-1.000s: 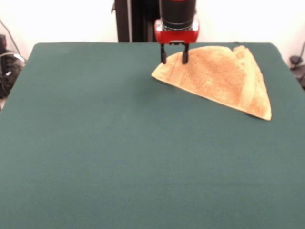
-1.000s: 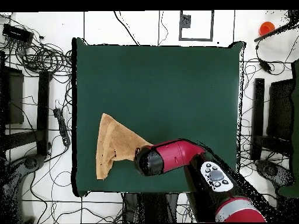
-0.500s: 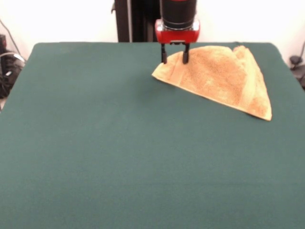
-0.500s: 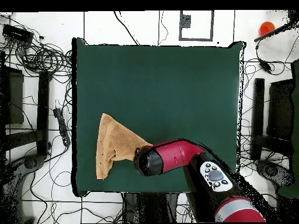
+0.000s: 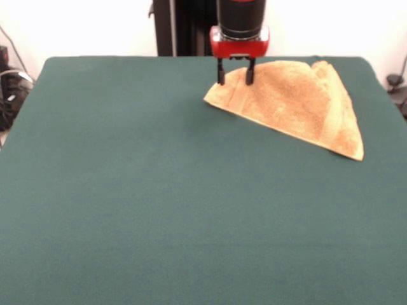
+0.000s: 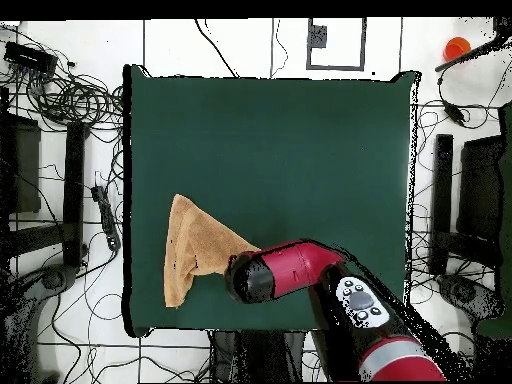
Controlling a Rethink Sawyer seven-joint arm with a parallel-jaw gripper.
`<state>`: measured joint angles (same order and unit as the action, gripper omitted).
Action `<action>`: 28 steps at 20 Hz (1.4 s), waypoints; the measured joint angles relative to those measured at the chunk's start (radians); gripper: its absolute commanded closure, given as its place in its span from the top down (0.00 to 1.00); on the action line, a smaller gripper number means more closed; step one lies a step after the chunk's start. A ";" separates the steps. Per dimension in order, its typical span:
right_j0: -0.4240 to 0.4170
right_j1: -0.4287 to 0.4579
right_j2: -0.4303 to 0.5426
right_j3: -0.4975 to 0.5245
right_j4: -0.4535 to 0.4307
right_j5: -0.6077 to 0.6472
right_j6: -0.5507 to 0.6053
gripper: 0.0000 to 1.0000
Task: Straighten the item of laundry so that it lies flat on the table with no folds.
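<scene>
1. the towel [image 5: 294, 103] lies folded into a rough triangle on the green table [image 5: 159, 203], in the front view at the far right part of the cloth, with one long folded edge running from its left corner down to a point near the table's right side.
2. in the overhead view the towel [image 6: 192, 247] sits close to the table's left edge and toward the bottom edge, its right tip hidden under the red arm [image 6: 300, 268].
3. the gripper [image 5: 234, 80] hangs over the towel's left corner, near the far rim of the table.
4. its two dark fingers [image 5: 220, 75] stand wide apart, pointing down, with nothing between them.
5. the right finger's tip shows against the towel's pile; whether it touches the cloth cannot be told.
</scene>
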<state>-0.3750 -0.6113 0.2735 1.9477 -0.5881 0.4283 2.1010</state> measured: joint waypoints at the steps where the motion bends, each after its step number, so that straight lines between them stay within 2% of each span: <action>1: 0.023 0.004 -0.024 0.000 0.000 -0.027 0.000 1.00; 8: 0.071 0.016 -0.085 0.000 0.001 -0.106 0.000 1.00; 18: 0.091 0.121 -0.174 -0.001 0.003 -0.261 0.000 1.00; 28: 0.125 0.124 -0.216 0.006 0.023 -0.313 0.000 1.00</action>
<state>-0.2497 -0.4869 0.0578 1.9532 -0.5651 0.1155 2.1010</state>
